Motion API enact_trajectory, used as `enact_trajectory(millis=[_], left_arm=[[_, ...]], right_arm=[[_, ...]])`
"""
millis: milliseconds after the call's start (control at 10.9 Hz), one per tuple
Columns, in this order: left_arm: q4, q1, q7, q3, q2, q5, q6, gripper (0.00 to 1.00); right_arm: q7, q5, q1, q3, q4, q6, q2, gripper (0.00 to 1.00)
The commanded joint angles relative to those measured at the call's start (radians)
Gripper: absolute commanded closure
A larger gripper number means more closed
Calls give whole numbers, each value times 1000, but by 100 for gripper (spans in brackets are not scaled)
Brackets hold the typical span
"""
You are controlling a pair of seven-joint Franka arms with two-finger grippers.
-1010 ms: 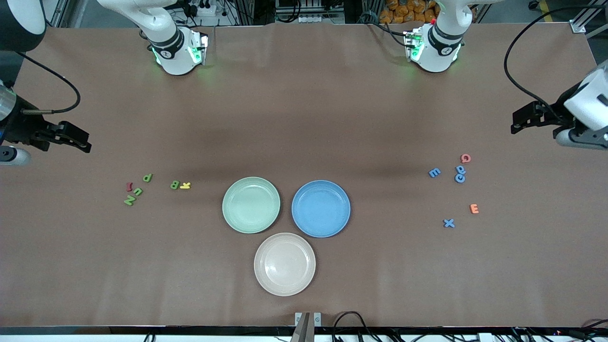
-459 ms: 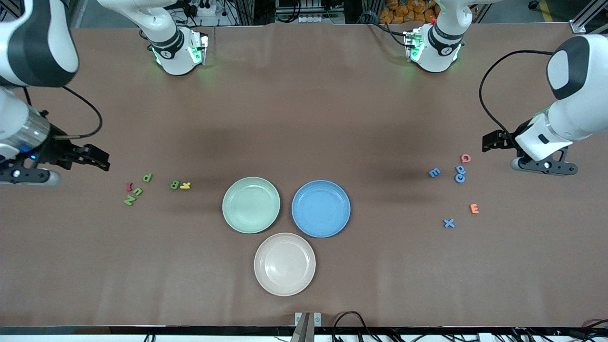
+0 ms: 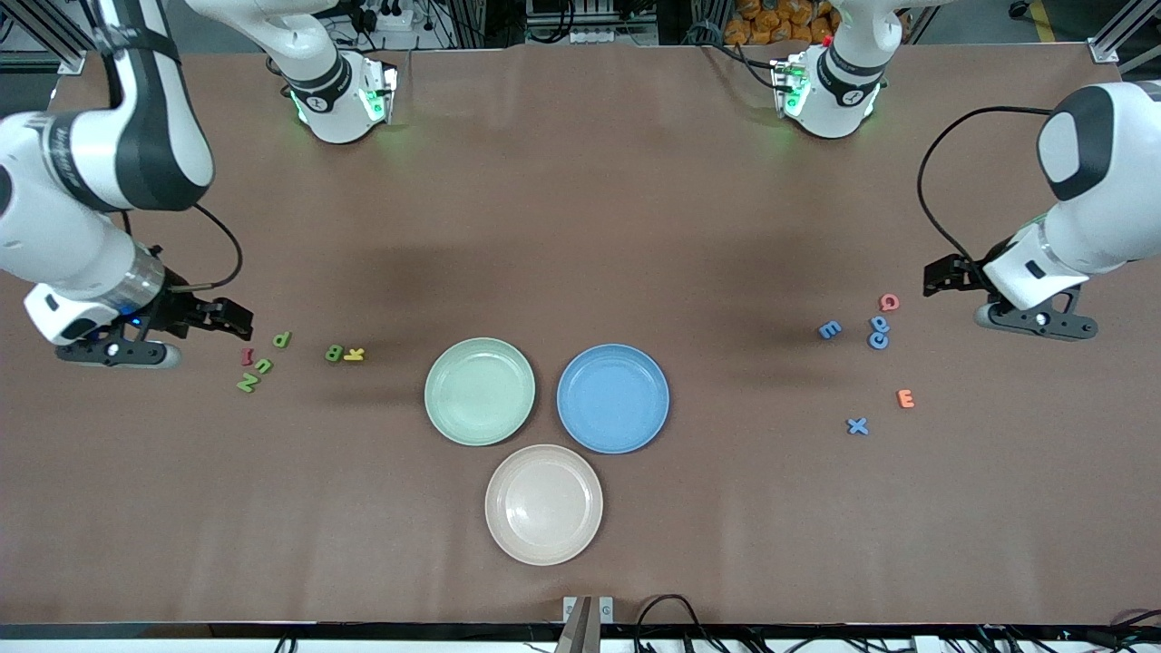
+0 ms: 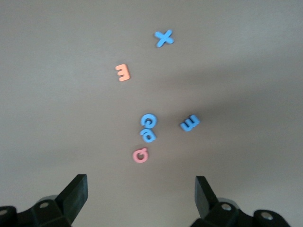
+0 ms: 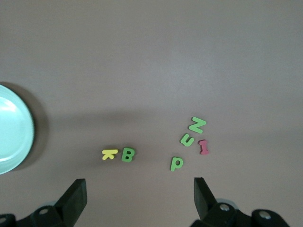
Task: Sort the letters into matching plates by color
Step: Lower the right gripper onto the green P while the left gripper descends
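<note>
The right gripper [image 3: 238, 317] is held high with jaws spread, empty, near the small flat green letters [image 3: 261, 365] at the right arm's end of the brown table [image 3: 580, 209]. The left gripper [image 3: 939, 275], likewise spread and empty, is poised near the small blue letters [image 3: 877, 331]; the pale mint-green round plate [image 3: 480, 391] and medium-blue round plate [image 3: 613, 398] are seen mid-table.

A robotics lab: bench-mounted arms [image 3: 326, 86], cables, aluminium framing.
</note>
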Motion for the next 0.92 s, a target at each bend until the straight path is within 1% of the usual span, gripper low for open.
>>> enact_trajectory(millis=[0, 92, 184, 276, 459, 551, 643, 827], left_arm=[[-16, 44, 63, -8, 24, -4, 37, 0], [-37, 41, 65, -8, 34, -4, 57, 0], [-89, 38, 65, -8, 34, -1, 117, 0], [-145, 44, 72, -8, 34, 2, 207, 0], [-257, 44, 100, -6, 38, 17, 368, 0], [-296, 44, 100, -6, 44, 22, 437, 0], [-316, 44, 100, -6, 64, 22, 493, 0], [-318, 43, 98, -6, 109, 42, 531, 0]], right_arm=[[14, 1, -54, 15, -195, 195, -24, 0], [14, 19, -65, 17, -226, 220, -20, 0], [14, 49, -83, 15, -251, 236, -15, 0], [13, 79, -100, 17, -260, 240, 2, 0], [13, 101, -131, 15, -262, 266, 57, 0], [13, 115, -149, 17, -265, 294, 86, 0], [13, 130, -152, 17, -275, 334, 109, 0], [13, 173, -172, 15, -294, 406, 161, 0]])
